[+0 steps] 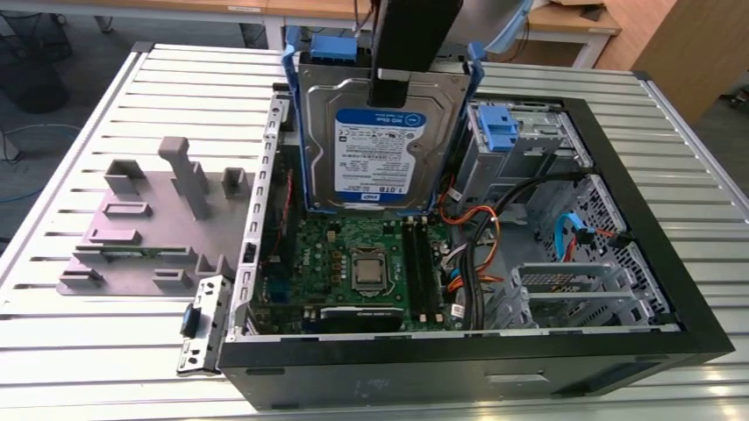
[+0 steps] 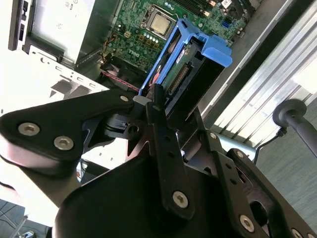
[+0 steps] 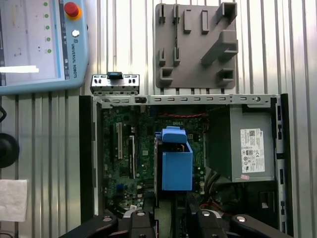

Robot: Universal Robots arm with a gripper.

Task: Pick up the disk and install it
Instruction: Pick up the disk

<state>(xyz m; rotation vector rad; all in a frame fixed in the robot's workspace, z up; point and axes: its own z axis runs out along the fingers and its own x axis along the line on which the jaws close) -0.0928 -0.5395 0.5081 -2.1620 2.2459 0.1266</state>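
A ribbed, slatted aluminium bench carries the work, with wooden desks and office floor beyond it. The black two-finger gripper is clamped on the upper edge of the disk, a flat metal hard drive with a glossy white-and-blue label and blue plastic rails. It holds the disk upright over the green motherboard of the open black steel computer case, which lies toward the bench's edge on the exterior view's right. The pick-up looks done; seating the disk in a bay is not. A blue plastic latch sits on the case's metal drive cage just beside the disk. A matte grey moulded fixture lies near the opposite edge.
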